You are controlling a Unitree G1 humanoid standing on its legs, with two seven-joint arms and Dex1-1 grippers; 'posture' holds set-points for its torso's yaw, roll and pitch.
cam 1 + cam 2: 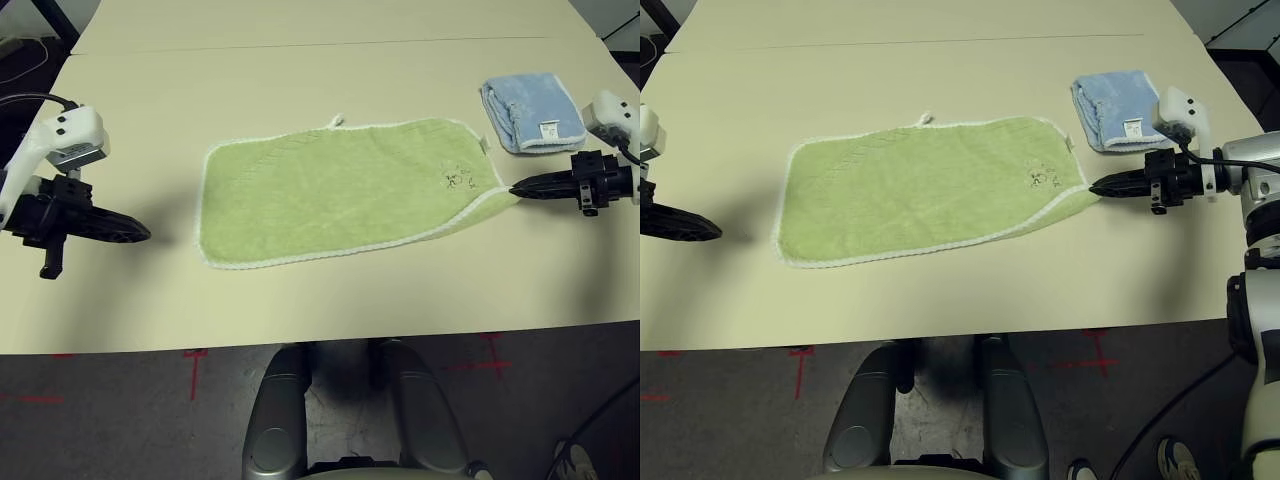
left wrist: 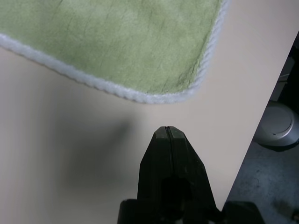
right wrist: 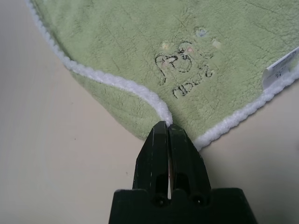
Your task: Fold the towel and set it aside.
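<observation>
Towel (image 1: 340, 190) corner tucked under, right pincer (image 3: 167, 125) touching.

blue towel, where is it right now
In the left eye view the folded light blue towel lies on the table at the robot's far right, just beyond the green towel and behind the right gripper.

The dark embroidered lettering (image 3: 184, 70) on the towel (image 1: 340, 190) was too small to read in the head views and stayed illegible in the right wrist view. Print on the small white tag (image 3: 281, 69) at the towel's edge could not be made out. The left end effector (image 1: 700, 229) was cut off by the picture's edge in the right eye view. The white label (image 1: 549, 131) on the light blue towel (image 1: 530, 112) was too small to read.
</observation>
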